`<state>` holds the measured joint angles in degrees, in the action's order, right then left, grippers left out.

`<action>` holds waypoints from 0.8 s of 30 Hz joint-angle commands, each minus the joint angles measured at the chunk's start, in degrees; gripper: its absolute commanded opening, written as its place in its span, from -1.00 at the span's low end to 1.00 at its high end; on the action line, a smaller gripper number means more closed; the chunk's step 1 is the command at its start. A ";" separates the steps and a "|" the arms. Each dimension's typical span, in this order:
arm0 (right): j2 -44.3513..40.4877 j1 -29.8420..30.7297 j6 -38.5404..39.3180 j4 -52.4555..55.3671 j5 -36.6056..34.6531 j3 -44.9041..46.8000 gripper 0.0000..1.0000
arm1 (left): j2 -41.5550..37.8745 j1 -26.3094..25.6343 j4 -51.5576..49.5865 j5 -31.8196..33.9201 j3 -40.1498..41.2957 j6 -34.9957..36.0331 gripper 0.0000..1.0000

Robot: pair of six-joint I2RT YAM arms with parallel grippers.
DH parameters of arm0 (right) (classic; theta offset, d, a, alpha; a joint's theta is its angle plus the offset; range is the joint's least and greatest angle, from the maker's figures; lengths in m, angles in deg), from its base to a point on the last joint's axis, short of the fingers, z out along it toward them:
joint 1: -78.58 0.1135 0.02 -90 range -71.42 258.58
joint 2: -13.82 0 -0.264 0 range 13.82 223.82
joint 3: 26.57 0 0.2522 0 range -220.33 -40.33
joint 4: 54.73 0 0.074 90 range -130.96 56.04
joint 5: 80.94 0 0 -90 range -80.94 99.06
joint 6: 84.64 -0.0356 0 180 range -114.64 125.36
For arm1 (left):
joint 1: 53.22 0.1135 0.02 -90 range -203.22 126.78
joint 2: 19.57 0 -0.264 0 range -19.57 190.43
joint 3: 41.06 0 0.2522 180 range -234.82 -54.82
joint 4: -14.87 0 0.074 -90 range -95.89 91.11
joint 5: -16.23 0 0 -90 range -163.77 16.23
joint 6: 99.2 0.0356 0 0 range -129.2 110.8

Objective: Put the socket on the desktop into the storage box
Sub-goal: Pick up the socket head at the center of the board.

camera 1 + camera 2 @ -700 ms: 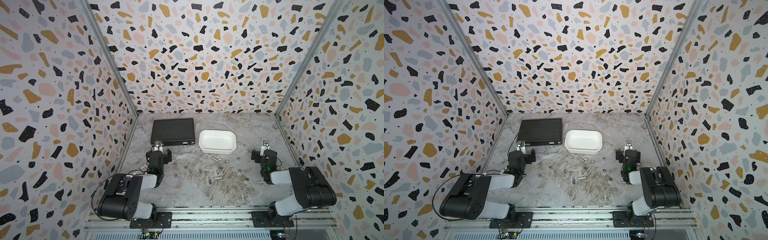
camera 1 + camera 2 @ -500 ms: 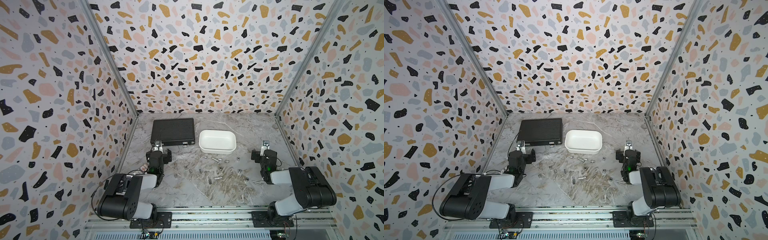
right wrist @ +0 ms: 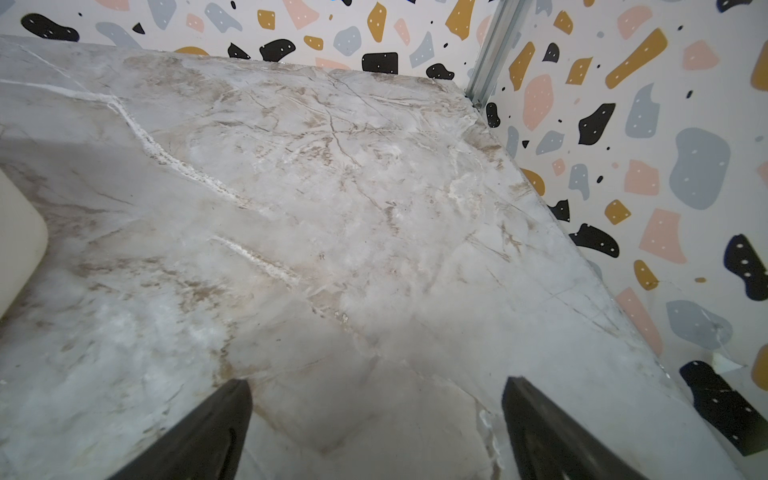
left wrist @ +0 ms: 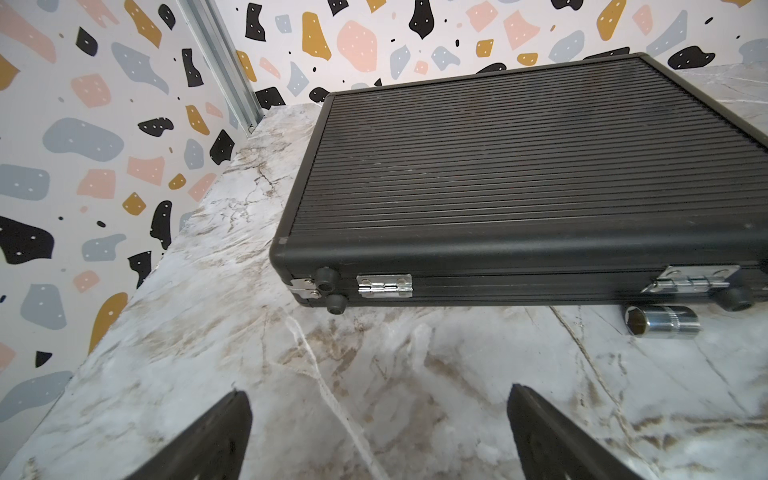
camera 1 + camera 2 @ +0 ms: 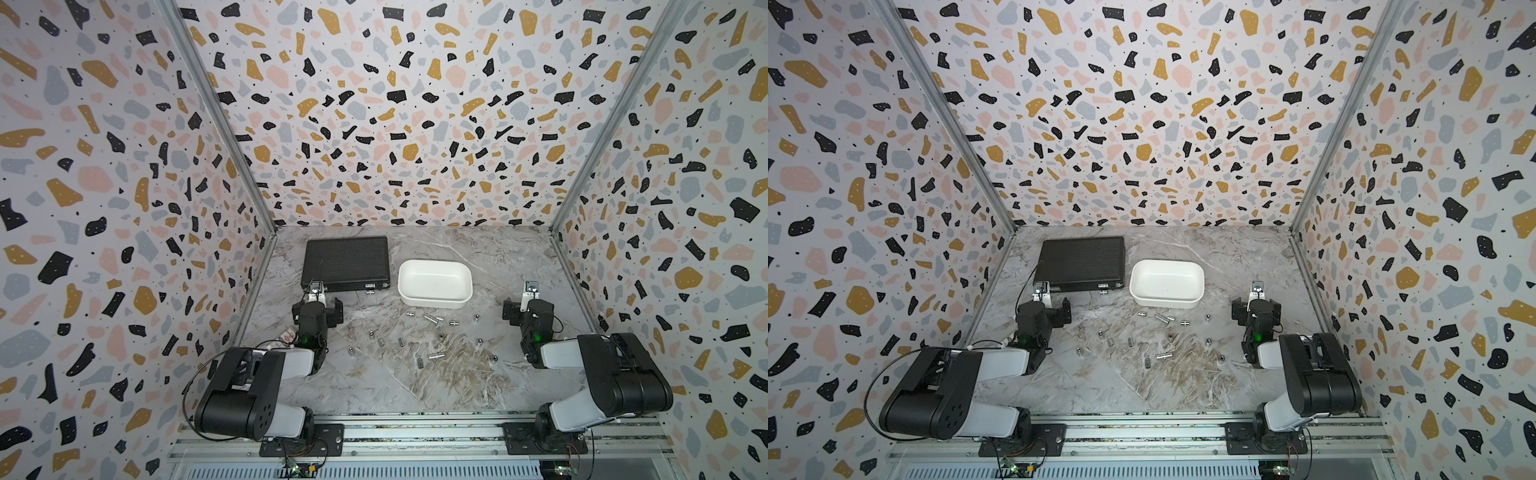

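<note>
Several small chrome sockets (image 5: 430, 319) (image 5: 1160, 318) lie scattered on the marble desktop (image 5: 374, 386), in front of the empty white storage box (image 5: 432, 302) (image 5: 1167, 302). One socket (image 4: 660, 321) lies on its side against the front of the black case. My left gripper (image 5: 317, 307) (image 4: 376, 399) rests low at the left, facing the case, open and empty. My right gripper (image 5: 528, 309) (image 3: 376, 386) rests low at the right, open and empty over bare marble. The box's corner (image 3: 16, 232) shows at the edge of the right wrist view.
A closed black ribbed case (image 5: 347, 262) (image 4: 498, 174) with metal hinges lies at the back left, beside the storage box. Terrazzo-patterned walls (image 5: 415, 124) close in the desktop on three sides. The arm bases sit on a rail (image 5: 415, 432) along the front.
</note>
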<state>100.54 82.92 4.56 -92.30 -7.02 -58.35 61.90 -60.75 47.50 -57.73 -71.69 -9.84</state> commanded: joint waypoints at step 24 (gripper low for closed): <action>-30.99 -1.35 -34.39 64.74 15.94 -27.15 0.99 | -21.09 2.34 -62.55 -14.80 -33.96 -26.21 0.99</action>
<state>72.08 81.58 -24.00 -34.92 0.50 -84.95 41.35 -58.39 -5.72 -64.49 -102.92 -33.91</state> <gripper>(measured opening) 0.993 0.995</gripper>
